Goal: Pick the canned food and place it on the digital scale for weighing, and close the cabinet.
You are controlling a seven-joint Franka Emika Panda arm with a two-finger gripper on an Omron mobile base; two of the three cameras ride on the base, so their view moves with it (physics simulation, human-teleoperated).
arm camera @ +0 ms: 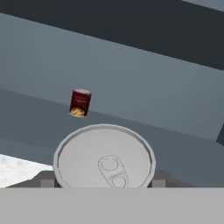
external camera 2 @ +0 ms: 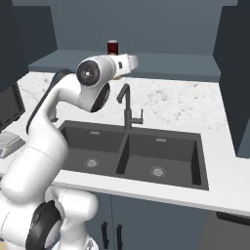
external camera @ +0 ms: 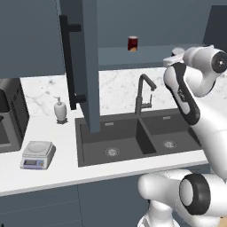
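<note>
White marble surface point(external camera: 40, 99) running along far wall, dark double sink point(external camera: 137, 142) with black faucet point(external camera: 144, 95) sitting in it. Digital scale point(external camera: 37, 155) resting near left on surface, soap dispenser point(external camera: 60, 109) standing behind it. Cabinet point(external camera: 86, 62) door hanging open above sink. Second red can point(external camera: 132, 43) standing upright on cabinet shelf. Jaws point(arm camera: 105, 183) closing on canned food point(arm camera: 105, 157), up by shelf, right of second can; silvery pull-tab top facing hand camera, long axis running along jaws.
</note>
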